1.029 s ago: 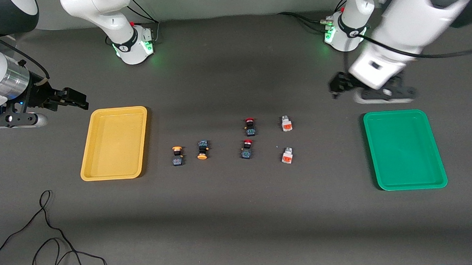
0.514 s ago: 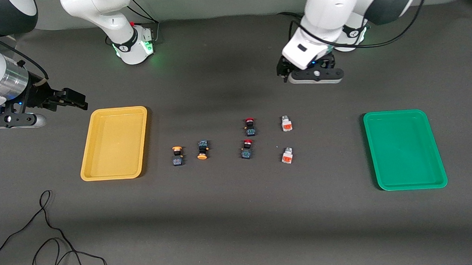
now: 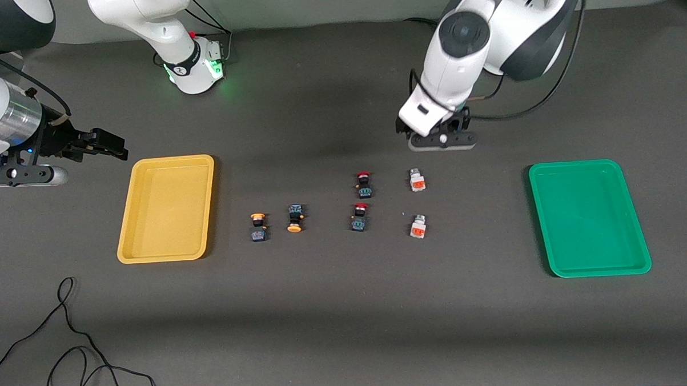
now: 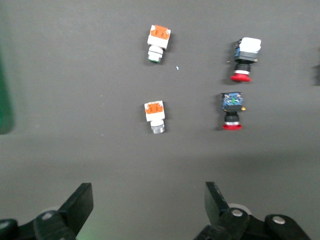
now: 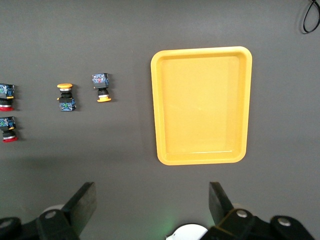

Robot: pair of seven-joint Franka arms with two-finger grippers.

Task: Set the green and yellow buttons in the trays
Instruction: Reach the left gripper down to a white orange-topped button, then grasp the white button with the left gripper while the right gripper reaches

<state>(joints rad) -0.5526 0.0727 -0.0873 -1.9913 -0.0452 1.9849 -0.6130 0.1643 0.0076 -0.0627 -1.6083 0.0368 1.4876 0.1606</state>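
Observation:
Two orange-yellow-capped buttons (image 3: 258, 227) (image 3: 294, 218) lie mid-table beside the yellow tray (image 3: 167, 210). Two whitish-grey buttons with orange patches (image 3: 417, 180) (image 3: 418, 226) lie between the red-capped pair and the green tray (image 3: 587, 219). Both trays hold nothing. My left gripper (image 3: 440, 137) (image 4: 148, 200) hangs open over bare table, close to the whitish-grey buttons (image 4: 154, 114) (image 4: 159, 40). My right gripper (image 3: 113, 145) (image 5: 151, 200) waits open over the table at the right arm's end, beside the yellow tray (image 5: 200, 110), with the yellow-capped buttons (image 5: 65, 96) (image 5: 102, 86) in its view.
Two red-capped black buttons (image 3: 364, 184) (image 3: 359, 217) lie between the yellow-capped pair and the whitish-grey pair. A black cable (image 3: 68, 339) loops on the table near the front camera at the right arm's end. The arm bases (image 3: 193, 64) stand along the back edge.
The left arm has swung from above the green tray's end toward the middle and lowered, so its gripper now hangs by the whitish-grey buttons. The right arm has not moved.

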